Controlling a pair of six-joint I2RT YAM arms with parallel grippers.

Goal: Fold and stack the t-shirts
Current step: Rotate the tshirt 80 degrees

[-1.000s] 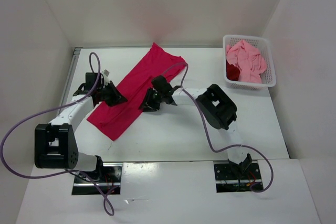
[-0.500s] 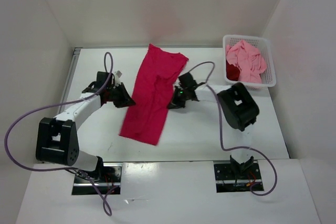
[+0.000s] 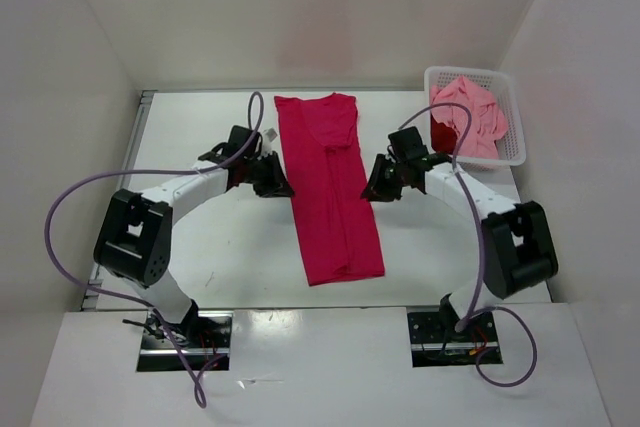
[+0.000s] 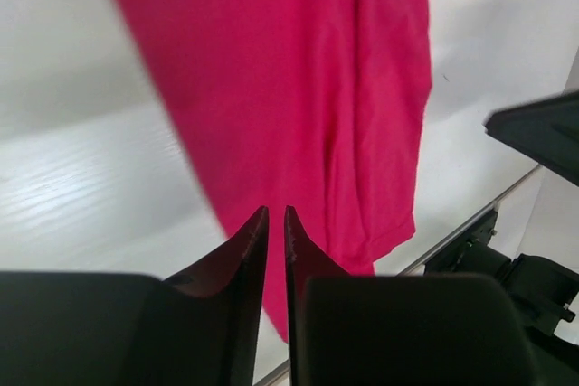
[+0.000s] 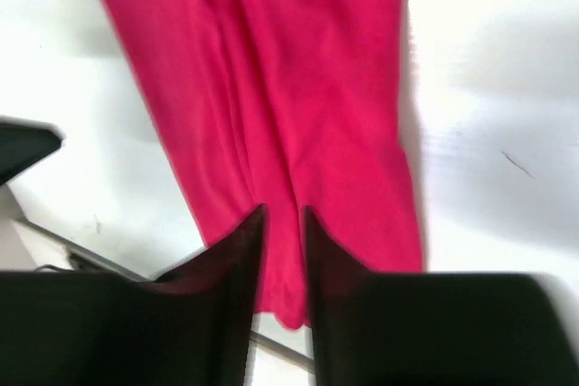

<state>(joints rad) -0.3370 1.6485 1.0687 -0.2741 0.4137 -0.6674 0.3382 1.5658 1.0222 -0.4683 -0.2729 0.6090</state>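
The bright red shirt [image 3: 330, 197] lies flat in the middle of the table [image 3: 230, 247], a long narrow strip running from far to near, with its sleeves apparently turned in. The left claw [image 3: 275, 182] sits just beside its left edge. In the wrist view its fingers are nearly together with only a slit between them, and I cannot tell whether any cloth is pinched. The right claw [image 3: 375, 187] is just beside the right edge, parted, with nothing between its fingers.

The step in hand looks like the crosswise fold. It would go best if both claws took the near corners at the same height and carried them together to the far hem (uneven lifting would skew the strip).

The basket [image 3: 515, 127] stands at the far right, well apart, holding the pink shirt [image 3: 470, 117] and the dark red shirt [image 3: 442, 135]. Nothing lies in the way on the table, though each arm's cable loops close to the cloth.
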